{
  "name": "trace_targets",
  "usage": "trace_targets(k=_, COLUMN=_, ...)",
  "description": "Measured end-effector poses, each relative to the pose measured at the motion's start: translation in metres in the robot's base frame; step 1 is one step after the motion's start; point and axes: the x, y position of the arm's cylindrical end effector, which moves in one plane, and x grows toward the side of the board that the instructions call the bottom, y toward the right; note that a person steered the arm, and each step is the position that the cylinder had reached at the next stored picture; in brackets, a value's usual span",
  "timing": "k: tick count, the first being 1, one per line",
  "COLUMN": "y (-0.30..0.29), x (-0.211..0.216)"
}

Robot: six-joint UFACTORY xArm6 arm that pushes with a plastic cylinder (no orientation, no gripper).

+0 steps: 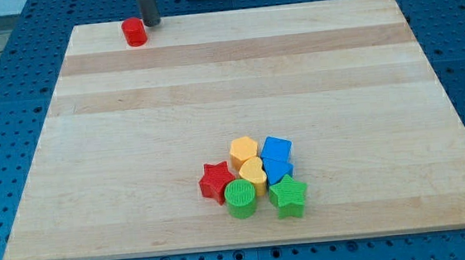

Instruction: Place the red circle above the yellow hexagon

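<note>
Blue pegboard [13,89] shows on all sides of a pale wooden board [237,88]; my tip [150,24] stands at the board's top edge near its top-left corner, bare, gripping nothing, just to the right of the red circle [134,32], and whether they touch I cannot tell. Well apart, near the bottom edge around the middle, the other blocks huddle together: the yellow hexagon [243,151] at the cluster's top; a blue block [277,151] beside it on the right; a yellow heart [253,174] below the hexagon; another blue block [278,171] right of the heart; a red star [216,182] on the left; a green circle [240,198] and a green star [288,196] lowest.
</note>
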Motion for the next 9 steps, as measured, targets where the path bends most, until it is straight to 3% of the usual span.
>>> trace_targets(k=1, y=-0.014, x=-0.001)
trace_targets(k=3, y=-0.018, x=0.043)
trace_targets(k=7, y=0.058, x=0.197)
trace_targets(k=9, y=0.058, x=0.198)
